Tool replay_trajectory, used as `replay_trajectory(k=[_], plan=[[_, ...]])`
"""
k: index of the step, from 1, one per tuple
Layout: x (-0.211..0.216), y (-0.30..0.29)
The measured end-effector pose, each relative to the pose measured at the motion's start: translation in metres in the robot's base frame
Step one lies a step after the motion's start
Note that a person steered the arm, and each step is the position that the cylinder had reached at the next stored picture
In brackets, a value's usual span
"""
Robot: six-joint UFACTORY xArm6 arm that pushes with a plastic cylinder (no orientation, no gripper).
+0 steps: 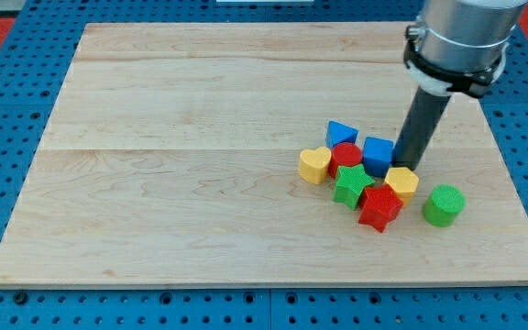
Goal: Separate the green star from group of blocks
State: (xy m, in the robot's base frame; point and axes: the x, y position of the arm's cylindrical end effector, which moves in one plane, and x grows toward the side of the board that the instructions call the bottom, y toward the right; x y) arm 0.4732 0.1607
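The green star point(350, 185) lies in a tight cluster at the view's lower right. Touching it are a red cylinder point(345, 158) above, a yellow heart point(314, 165) to its left and a red star point(379, 207) to its lower right. A blue triangle point(341, 133), a blue cube point(378, 152) and a yellow hexagon point(401, 181) complete the cluster. My tip point(404, 166) stands at the cluster's right side, between the blue cube and the yellow hexagon, to the right of the green star.
A green cylinder point(444, 204) stands apart, to the right of the cluster. The wooden board point(200, 137) ends close below and to the right of the blocks, with blue pegboard point(7, 119) around it.
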Motion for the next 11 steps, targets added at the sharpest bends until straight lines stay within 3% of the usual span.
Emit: replay_trajectory(k=[1, 3, 4, 5, 7, 9, 10, 11], plan=[[0.022, 0.001], [-0.017, -0.007], [-0.01, -0.026], [0.0, 0.028], [0.034, -0.077], [0.019, -0.028], [-0.015, -0.071], [-0.011, -0.061]])
